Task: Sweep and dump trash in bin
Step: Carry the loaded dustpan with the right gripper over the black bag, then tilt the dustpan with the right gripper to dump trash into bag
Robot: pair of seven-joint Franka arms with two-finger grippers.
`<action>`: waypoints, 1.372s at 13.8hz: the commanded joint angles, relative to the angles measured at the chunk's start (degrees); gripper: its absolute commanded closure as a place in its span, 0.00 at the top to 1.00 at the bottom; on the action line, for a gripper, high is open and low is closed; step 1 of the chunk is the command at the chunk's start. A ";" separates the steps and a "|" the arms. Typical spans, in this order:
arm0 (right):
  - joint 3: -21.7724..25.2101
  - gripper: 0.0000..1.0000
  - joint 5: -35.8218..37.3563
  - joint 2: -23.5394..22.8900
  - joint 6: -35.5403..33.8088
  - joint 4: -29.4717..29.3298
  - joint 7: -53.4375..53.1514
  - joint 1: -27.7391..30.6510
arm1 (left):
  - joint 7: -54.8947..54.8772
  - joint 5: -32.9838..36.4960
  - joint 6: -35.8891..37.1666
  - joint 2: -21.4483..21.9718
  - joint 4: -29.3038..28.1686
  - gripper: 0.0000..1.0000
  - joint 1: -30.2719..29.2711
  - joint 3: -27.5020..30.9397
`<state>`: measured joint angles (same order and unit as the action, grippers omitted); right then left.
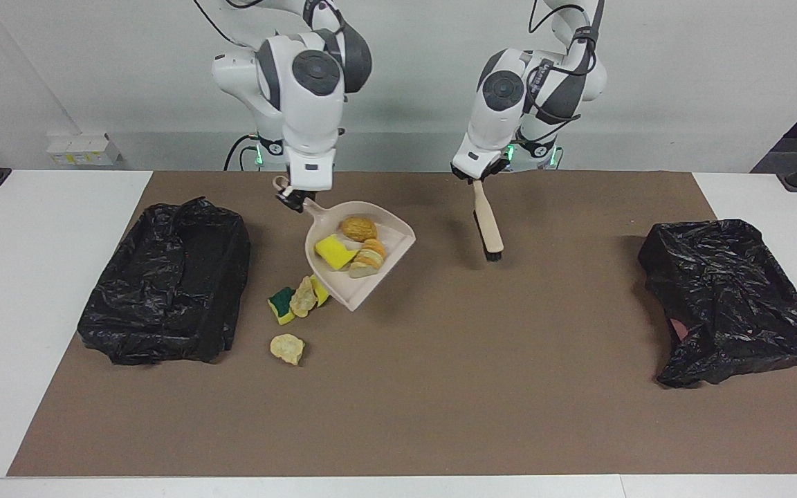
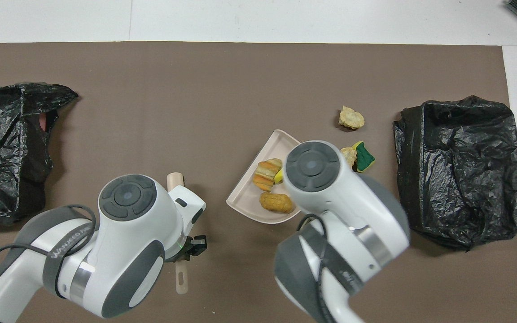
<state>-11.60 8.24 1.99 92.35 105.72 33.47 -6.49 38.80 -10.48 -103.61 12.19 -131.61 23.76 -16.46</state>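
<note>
The trash is a scatter of small pieces: yellow sponge bits with green scouring faces and tan, bread-like lumps. Three pieces ride in the beige dustpan (image 1: pixel 360 256): a yellow sponge wedge (image 1: pixel 333 252), a round golden lump (image 1: pixel 358 228) and a ridged, striped lump (image 1: pixel 369 258). On the brown mat (image 1: pixel 440 387), in the facing view, a cluster of sponge bits and a pale lump (image 1: pixel 297 301) lies at about eight o'clock from the pan, just beside its lip, and one more pale lump (image 1: pixel 286 348) sits apart at six o'clock from that cluster.

The right gripper (image 1: pixel 290 197) is closed on the dustpan's handle and holds the pan tilted, raised over the mat beside the loose cluster. A black-bagged bin (image 1: pixel 167 280) stands at the right arm's end of the table, at nine o'clock from the pan.

The left gripper (image 1: pixel 479 178) is clamped tight on the handle of a wooden hand brush (image 1: pixel 487 221), which hangs bristles-down over the mat, at three o'clock from the pan and well apart from it. A second black-bagged bin (image 1: pixel 730 301) sits at the left arm's end.
</note>
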 commanded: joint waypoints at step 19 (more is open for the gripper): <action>31.47 0.00 35.60 1.96 21.38 8.08 65.50 -0.72 | 7.17 -12.89 -21.46 5.48 -16.14 0.07 3.75 -17.29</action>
<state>20.73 40.25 2.78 112.41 111.42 96.47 -7.40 47.12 -21.10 -124.21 15.48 -145.76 26.79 -34.21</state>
